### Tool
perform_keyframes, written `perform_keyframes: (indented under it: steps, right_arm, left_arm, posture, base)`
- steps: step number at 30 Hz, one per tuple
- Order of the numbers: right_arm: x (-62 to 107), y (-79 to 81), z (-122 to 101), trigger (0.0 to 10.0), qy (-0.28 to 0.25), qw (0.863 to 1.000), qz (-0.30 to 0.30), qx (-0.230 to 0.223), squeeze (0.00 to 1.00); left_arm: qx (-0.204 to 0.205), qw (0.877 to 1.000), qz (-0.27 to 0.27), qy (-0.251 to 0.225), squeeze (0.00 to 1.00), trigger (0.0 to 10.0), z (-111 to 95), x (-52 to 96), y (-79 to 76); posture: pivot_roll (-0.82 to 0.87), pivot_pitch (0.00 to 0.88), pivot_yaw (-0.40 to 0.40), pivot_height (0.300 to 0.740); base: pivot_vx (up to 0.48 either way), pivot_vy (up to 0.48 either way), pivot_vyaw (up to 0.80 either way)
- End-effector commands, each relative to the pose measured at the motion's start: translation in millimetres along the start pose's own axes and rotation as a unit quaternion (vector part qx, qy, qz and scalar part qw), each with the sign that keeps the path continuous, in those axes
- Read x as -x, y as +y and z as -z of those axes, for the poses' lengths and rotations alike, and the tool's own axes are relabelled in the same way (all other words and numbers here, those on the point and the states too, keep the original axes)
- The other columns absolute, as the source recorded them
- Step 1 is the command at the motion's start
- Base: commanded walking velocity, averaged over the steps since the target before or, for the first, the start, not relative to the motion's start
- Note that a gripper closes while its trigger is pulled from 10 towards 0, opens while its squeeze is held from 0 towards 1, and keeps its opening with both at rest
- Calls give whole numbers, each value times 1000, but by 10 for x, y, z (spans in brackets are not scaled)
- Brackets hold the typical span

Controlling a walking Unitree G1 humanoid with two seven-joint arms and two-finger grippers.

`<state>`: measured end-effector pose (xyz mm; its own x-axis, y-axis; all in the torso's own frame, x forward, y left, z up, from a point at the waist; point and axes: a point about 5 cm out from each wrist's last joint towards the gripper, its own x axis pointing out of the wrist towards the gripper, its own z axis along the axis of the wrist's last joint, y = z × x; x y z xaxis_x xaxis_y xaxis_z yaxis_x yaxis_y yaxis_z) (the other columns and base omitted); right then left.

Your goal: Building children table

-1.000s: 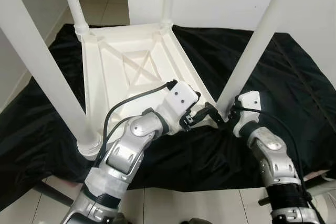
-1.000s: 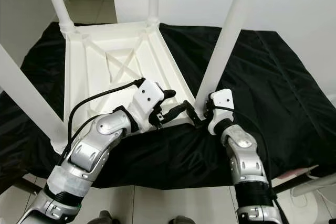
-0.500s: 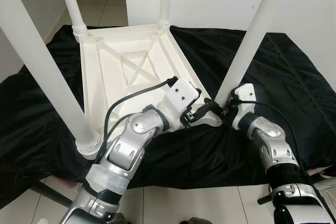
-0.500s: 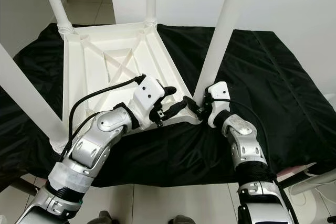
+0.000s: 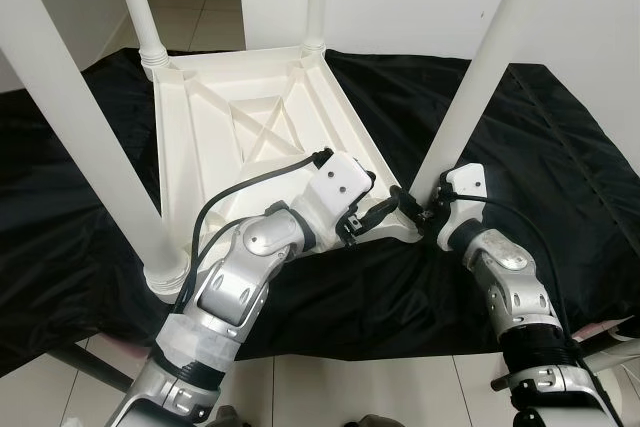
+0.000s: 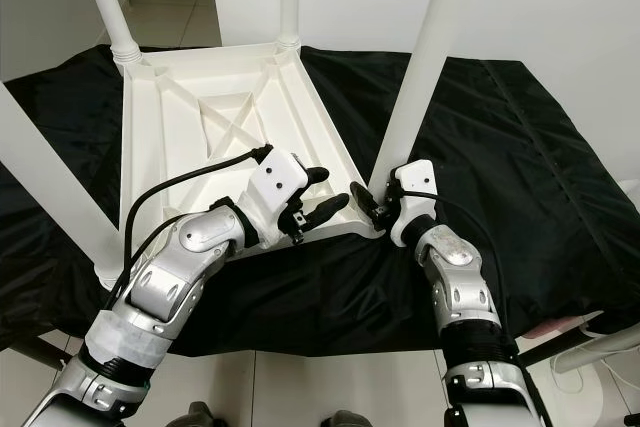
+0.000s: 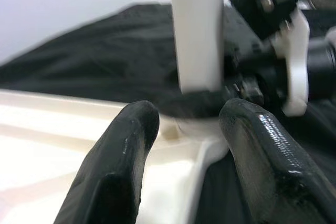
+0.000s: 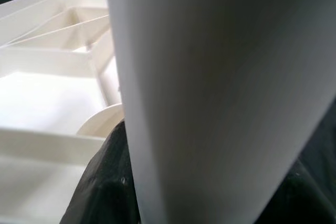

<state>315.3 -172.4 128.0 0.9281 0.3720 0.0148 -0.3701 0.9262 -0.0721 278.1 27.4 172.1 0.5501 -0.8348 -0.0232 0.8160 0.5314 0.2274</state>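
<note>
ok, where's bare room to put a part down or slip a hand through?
Bare black cloth right of the near-right leg; open underside panel of the upturned table. Crowded at that leg's socket: left hand and right hand both there.

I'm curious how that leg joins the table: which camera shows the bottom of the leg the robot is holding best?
The left wrist view: the leg's base sits between the left hand fingers. The eye views show it small; the right wrist view shows blurred leg.
</note>
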Motion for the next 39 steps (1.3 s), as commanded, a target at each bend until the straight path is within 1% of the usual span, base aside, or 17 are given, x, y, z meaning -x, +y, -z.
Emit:
perform_keyframes:
  steps: [1,3,5,6,7,8,9,11,13,16,24,25,26,31,34,37,39]
  right_arm:
    - [30,77,69,10000,20,999,26,-4,0]
    - [30,77,69,10000,20,999,26,-4,0]
    - [69,129,71,10000,23,996,83,-16,0]
    - [69,129,71,10000,23,996,83,-16,0]
    - [102,150,80,10000,26,991,132,-26,0]
    - [102,150,80,10000,26,991,132,-26,0]
    - [141,194,91,10000,31,983,178,-32,0]
    - [141,194,91,10000,31,983,178,-32,0]
    - [185,277,98,10000,34,969,241,-31,0]
    - [196,346,94,10000,39,962,269,-28,0]
    - [189,342,52,10000,32,962,268,-33,0]
    - [183,358,45,10000,29,966,255,-38,0]
    - [178,372,37,10000,24,969,242,-43,1000]
    - [178,391,-11,10000,8,974,224,-40,1000]
    - [181,315,-8,10000,10,979,200,-22,1000]
    - [159,254,24,10000,20,989,147,-13,1000]
    - [159,254,24,10000,20,989,147,-13,1000]
  left_arm:
    - [-3,1000,16,10,0,10000,55,27,-62]
    - [-3,1000,16,10,0,10000,55,27,-62]
    - [-1,1000,22,20,0,10000,124,77,-94]
    - [-1,1000,22,20,0,10000,124,77,-94]
    - [1,999,24,23,0,10000,148,96,-105]
    - [1,999,24,23,0,10000,148,96,-105]
    - [1,999,25,24,0,10000,156,109,-111]
    - [1,999,25,24,0,10000,156,109,-111]
    - [0,999,26,24,0,10000,150,115,-107]
    - [-1,999,27,23,0,10000,144,115,-99]
    - [-6,999,25,21,0,10000,132,113,-67]
    - [-7,999,25,21,0,10000,129,113,-64]
    - [-8,999,25,20,0,10000,127,113,-62]
    - [-10,999,25,18,0,10000,113,114,-57]
    - [-10,1000,25,16,0,10000,99,119,-62]
    - [-10,1000,24,15,0,10000,95,110,-59]
    - [-10,1000,24,15,0,10000,95,110,-59]
  posture:
    - [-51,0,-7,740]
    - [-51,0,-7,740]
    - [-52,0,-5,740]
    - [-52,0,-5,740]
    - [-52,0,-5,740]
    - [-52,0,-5,740]
    - [-52,0,-3,740]
    - [-52,0,-3,740]
    - [-49,0,-3,740]
    - [-47,0,-3,740]
    - [-46,0,-2,740]
    - [-46,0,-1,740]
    - [-45,0,-1,740]
    - [-43,0,-2,740]
    - [-42,0,-4,740]
    - [-41,0,-5,740]
    - [-41,0,-5,740]
  base:
    - [0,0,0]
    - [0,0,0]
    - [0,0,0]
    - [0,0,0]
    - [0,0,0]
    - [0,0,0]
    - [0,0,0]
    - [0,0,0]
    - [0,0,0]
    - [0,0,0]
    - [0,0,0]
    - [0,0,0]
    - [0,0,0]
    - [0,0,0]
    - [0,0,0]
    - [0,0,0]
    - [0,0,0]
